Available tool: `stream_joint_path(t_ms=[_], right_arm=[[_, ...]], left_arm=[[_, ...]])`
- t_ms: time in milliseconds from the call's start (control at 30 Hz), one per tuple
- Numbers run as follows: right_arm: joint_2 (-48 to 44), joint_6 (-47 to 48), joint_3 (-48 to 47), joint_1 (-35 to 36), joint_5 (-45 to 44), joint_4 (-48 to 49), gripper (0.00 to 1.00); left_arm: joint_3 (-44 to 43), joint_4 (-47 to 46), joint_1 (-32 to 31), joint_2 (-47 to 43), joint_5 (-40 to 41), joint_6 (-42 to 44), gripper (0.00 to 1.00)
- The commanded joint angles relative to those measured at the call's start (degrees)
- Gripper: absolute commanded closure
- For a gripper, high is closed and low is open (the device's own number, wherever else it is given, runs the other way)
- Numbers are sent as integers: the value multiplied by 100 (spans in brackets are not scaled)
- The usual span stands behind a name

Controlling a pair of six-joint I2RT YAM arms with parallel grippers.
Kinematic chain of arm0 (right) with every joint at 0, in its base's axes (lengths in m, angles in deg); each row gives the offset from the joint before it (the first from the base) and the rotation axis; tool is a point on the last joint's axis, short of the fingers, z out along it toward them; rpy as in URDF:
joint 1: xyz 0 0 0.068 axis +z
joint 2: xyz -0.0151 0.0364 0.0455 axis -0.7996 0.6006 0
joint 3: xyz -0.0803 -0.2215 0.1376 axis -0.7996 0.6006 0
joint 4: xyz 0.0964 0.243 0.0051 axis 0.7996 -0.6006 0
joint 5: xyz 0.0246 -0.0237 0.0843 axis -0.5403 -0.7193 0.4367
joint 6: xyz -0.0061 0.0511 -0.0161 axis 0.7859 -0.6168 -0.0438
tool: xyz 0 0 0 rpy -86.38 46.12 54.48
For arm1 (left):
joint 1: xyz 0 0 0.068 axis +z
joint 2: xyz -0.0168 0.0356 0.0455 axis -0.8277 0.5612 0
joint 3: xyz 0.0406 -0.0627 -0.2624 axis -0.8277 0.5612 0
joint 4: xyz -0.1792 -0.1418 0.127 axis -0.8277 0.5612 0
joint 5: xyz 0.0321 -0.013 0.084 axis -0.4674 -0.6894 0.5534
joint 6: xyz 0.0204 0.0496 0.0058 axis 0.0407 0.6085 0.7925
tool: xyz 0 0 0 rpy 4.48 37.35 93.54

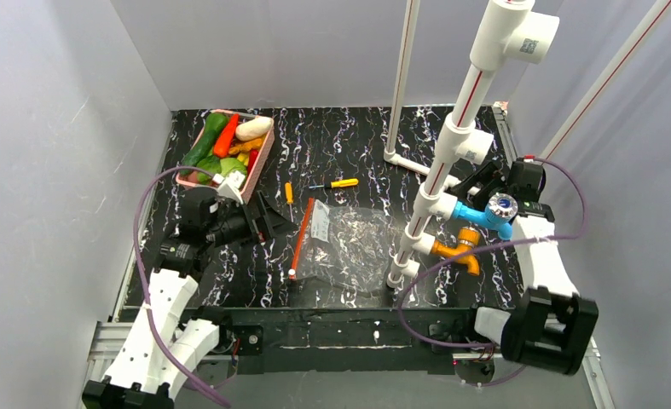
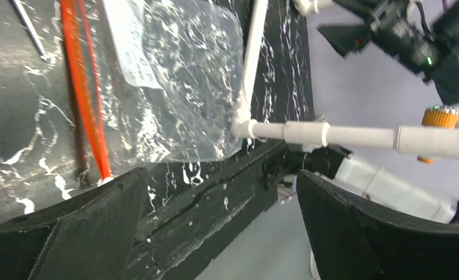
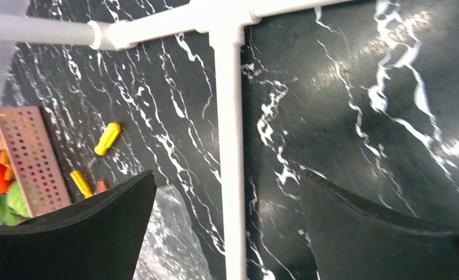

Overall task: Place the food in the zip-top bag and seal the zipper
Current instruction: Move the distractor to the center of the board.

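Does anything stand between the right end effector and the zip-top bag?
Yes. An upright of the white pipe frame rises beside the zip-top bag, on its right, directly between it and the open right end effector.

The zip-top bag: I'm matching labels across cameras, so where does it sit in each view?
Top external: the zip-top bag lies mid-table, just left of the white pipe frame.
Left wrist: it fills the upper middle, with its zipper at the left.
Right wrist: only a crinkly corner shows at the bottom edge.
Shared landmark: the white pipe frame, right beside the bag in all three.
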Motion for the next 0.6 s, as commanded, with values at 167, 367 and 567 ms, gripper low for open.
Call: stream_joint_path(t_ms=[167,367,567], right_arm=[[1910,-1357,-97,-160,1153,1931,0],[2906,-1950,-498,95,1012,2745,0],[3593,-2223,-882,243,683,3145,0]], left_arm=[[262,-251,-817,-97,382,-365,1],[225,-248,-878,-139,485,-445,1],[179,-205,-916,-160,635,-513,0]])
